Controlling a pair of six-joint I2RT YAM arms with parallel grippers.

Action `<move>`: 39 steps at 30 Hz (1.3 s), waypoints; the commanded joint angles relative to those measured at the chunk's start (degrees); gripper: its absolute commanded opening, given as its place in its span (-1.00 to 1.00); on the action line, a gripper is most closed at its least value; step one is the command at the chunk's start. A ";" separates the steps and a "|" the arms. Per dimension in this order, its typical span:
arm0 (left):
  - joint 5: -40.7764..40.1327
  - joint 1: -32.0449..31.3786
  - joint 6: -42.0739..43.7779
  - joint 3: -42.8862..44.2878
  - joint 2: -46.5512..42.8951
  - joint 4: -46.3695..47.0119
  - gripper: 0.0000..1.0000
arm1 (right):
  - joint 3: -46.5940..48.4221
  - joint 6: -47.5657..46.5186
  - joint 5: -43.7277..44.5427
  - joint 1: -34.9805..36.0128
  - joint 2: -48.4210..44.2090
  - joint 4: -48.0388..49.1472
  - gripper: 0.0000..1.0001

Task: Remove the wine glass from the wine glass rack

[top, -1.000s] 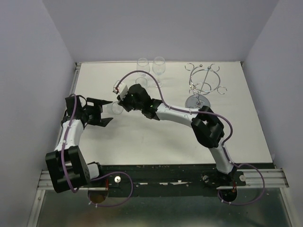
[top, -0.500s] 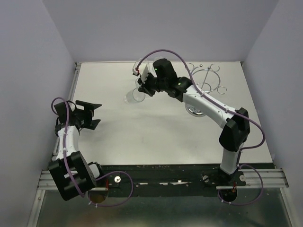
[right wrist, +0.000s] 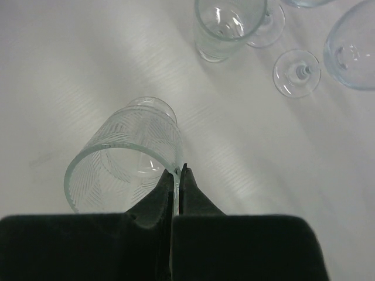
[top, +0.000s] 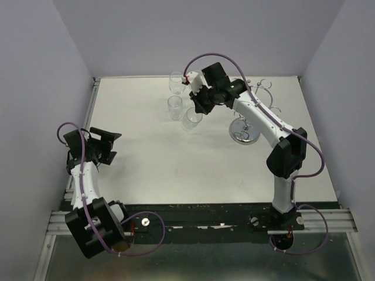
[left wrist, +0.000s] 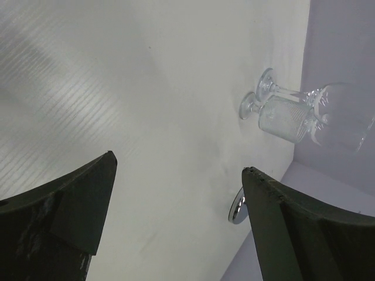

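My right gripper is shut on the rim of a clear etched glass, pinching the glass wall between its fingers. In the top view this gripper holds the glass low over the table at the back centre; I cannot tell whether it touches the table. The chrome wine glass rack stands to the right, its ring top partly hidden by my right arm. Its disc base also shows in the left wrist view. My left gripper is open and empty at the far left, and its own view shows nothing between the jaws.
Three more glasses stand at the back, two by the back wall and one just left of the held glass. In the right wrist view they show above the held glass, with a round foot. Walls close the table on three sides.
My right arm has carried the glass to the right, beside the other glasses. My left arm has drawn back to the left, gripper open.
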 commanded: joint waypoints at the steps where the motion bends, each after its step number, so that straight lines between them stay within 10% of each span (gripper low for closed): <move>1: -1.05 0.44 2.81 -0.43 -2.34 -1.74 0.97 | 5.82 2.08 3.18 -3.37 4.89 -3.40 -0.99; 12: -2.72 -0.61 4.92 -0.26 -4.37 -1.48 0.98 | 25.69 2.70 7.40 -5.93 21.59 -4.90 -0.99; 30: -2.98 3.34 5.01 -1.84 -4.81 -1.03 0.98 | 27.37 -1.26 10.13 -6.46 28.02 -2.08 -0.98; 39: -3.16 4.22 5.10 -2.63 -4.63 -0.86 0.97 | 27.89 -1.52 10.57 -6.63 28.90 -1.47 -0.43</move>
